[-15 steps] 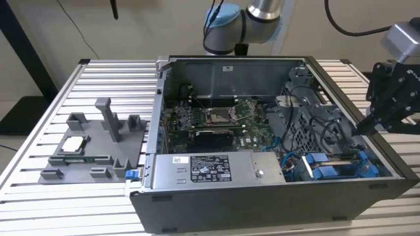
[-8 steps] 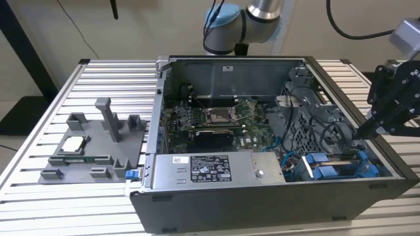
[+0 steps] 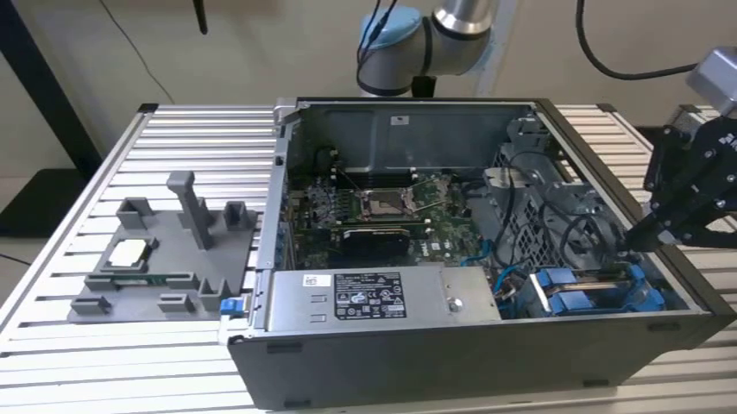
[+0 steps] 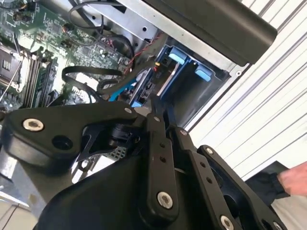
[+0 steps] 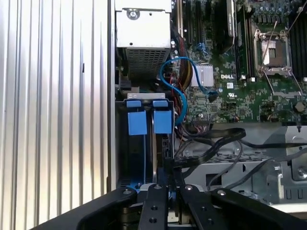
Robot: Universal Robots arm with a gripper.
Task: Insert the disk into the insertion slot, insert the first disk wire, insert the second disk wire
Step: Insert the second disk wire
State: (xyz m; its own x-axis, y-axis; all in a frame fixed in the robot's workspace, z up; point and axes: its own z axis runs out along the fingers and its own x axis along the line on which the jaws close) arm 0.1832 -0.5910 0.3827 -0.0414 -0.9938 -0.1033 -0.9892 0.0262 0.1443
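The open computer case (image 3: 461,345) lies on the slatted table. At its front corner on the exterior view's right is the insertion slot (image 3: 593,293), a dark metal bay with blue tabs (image 5: 137,122). The disk (image 4: 169,79), silver with a blue frame, sits inside the bay. My gripper (image 3: 637,246) hangs just above the bay's edge, fingers close together. In both wrist views the fingers (image 5: 154,206) pinch a black disk wire (image 5: 211,143) whose end stands at the bay's side (image 5: 168,165). A blue wire (image 5: 175,81) loops from the bay toward the motherboard.
A grey labelled power-supply box (image 3: 381,297) sits beside the bay. The motherboard (image 3: 381,211) and loose black cables (image 3: 553,224) lie behind it. A grey plastic fixture tray (image 3: 161,259) rests on the table at the exterior view's left. A person's hand (image 4: 293,178) shows beside the case.
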